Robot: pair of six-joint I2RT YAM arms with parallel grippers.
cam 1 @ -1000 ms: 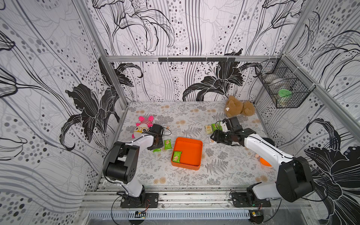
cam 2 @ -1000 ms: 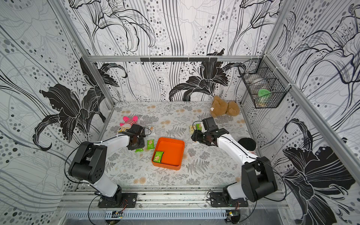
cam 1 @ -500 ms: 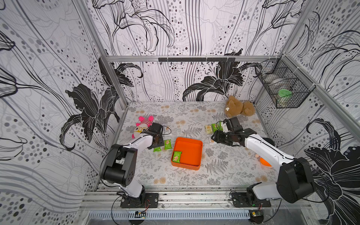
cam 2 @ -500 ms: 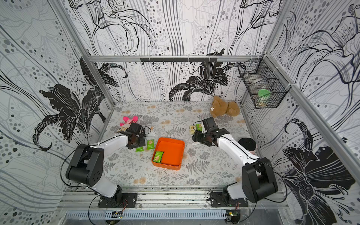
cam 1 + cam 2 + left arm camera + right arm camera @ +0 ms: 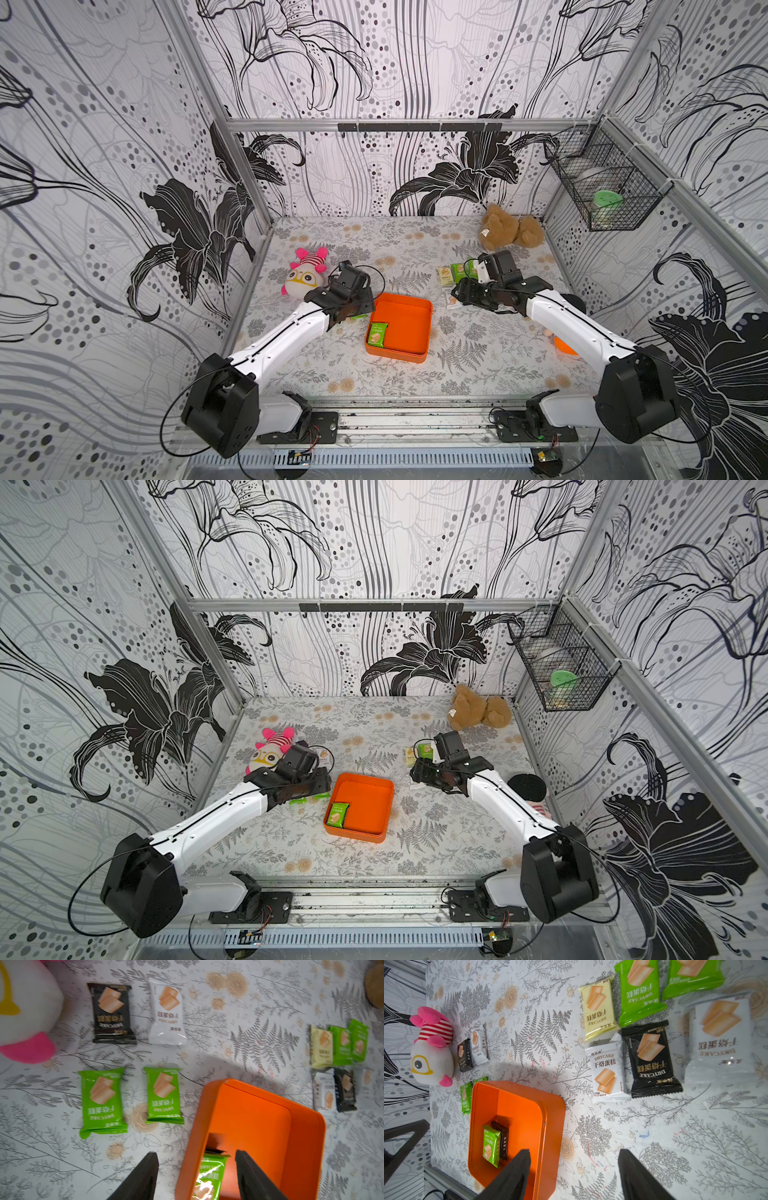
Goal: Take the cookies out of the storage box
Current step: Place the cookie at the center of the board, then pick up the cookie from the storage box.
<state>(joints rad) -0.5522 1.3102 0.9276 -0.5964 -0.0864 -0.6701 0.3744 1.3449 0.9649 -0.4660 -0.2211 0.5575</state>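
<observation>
The orange storage box [image 5: 409, 328] [image 5: 370, 808] sits mid-table. Two cookies lie in its near-left corner, a green packet [image 5: 377, 334] [image 5: 491, 1147] on a black packet [image 5: 504, 1138]. My left gripper [image 5: 356, 309] [image 5: 196, 1153] is open and empty, its jaws straddling the box's left wall [image 5: 197, 1126] over the green packet [image 5: 209, 1176]. Left of the box lie two green packets [image 5: 101, 1099], a black one [image 5: 112, 1014] and a white one [image 5: 168, 1012]. My right gripper [image 5: 460, 293] [image 5: 574, 1151] is open and empty beside the box's right wall [image 5: 550, 1126]. Several more cookies [image 5: 652, 1057] lie right of the box.
A pink-and-white plush [image 5: 305, 274] lies at the far left, just behind the left gripper. A brown teddy bear [image 5: 511, 228] sits at the back right. A black wire basket [image 5: 602, 187] hangs on the right wall. A black round thing [image 5: 528, 787] lies by the right arm.
My left gripper has opened wider and swung right, from over the green packets on the table to the box's left wall. The right arm has moved only slightly.
</observation>
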